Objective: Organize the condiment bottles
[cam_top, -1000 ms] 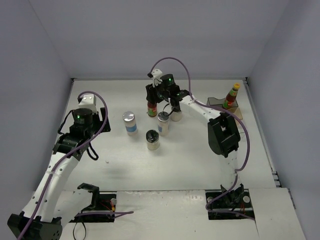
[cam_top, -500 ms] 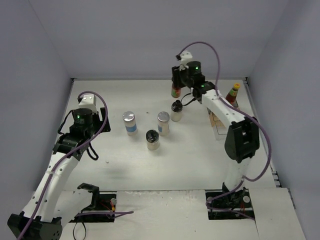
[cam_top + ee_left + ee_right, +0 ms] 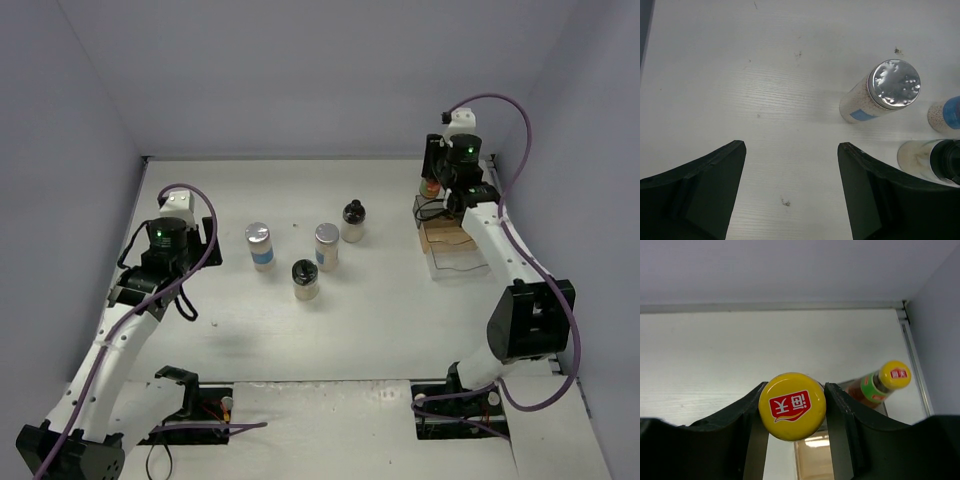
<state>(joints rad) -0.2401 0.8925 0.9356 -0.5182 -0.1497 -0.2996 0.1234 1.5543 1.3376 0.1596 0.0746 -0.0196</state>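
Note:
My right gripper [image 3: 440, 182] is shut on a slim red sauce bottle [image 3: 430, 186] and holds it by its yellow cap [image 3: 792, 406] above the back of the clear organizer [image 3: 456, 250]. The second red sauce bottle [image 3: 879, 382] stands tilted on the organizer just right of it; my arm hides it in the top view. Two silver-lidded shakers [image 3: 259, 245] [image 3: 326, 246] and two black-lidded jars [image 3: 305, 279] [image 3: 352, 221] stand mid-table. My left gripper [image 3: 791, 147] is open and empty over bare table, left of the nearer shaker [image 3: 885, 92].
The organizer's clear shelf [image 3: 815, 460] lies right under the held bottle. The back wall and the right wall are close behind my right gripper. A jar [image 3: 932, 160] and the second shaker [image 3: 946, 114] sit at the right edge of the left wrist view.
My right gripper has carried the red sauce bottle from beside the shakers and jars to the right, up to the organizer at the back right. The left arm has not moved.

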